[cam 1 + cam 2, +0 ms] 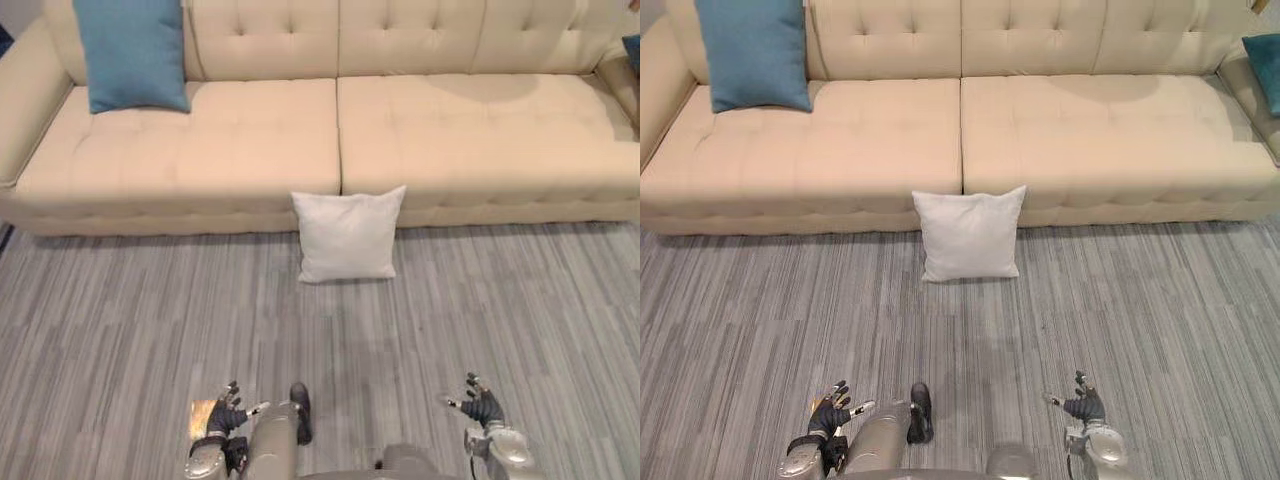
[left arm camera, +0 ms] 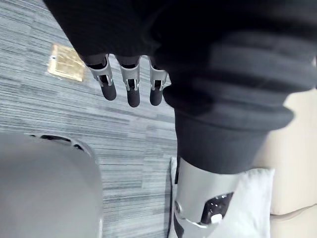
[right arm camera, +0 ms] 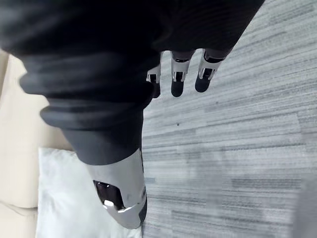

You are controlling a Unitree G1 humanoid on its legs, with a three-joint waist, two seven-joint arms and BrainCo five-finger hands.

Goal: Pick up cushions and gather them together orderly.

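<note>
A white cushion (image 1: 348, 235) leans upright on the grey floor against the front of the beige sofa (image 1: 440, 130), at its middle. A blue cushion (image 1: 132, 52) stands against the sofa's back at the left end. Another blue cushion (image 1: 1264, 70) peeks in at the sofa's right end. My left hand (image 1: 224, 412) and right hand (image 1: 482, 405) hover low over the floor, well short of the white cushion, both open with relaxed fingers and holding nothing. Past each thumb, the white cushion (image 2: 252, 198) (image 3: 64, 193) appears in the wrist views.
A small brass floor plate (image 2: 66, 62) is set into the grey striped floor (image 1: 120, 320) by my left hand. The sofa's seat is bare between the blue cushions.
</note>
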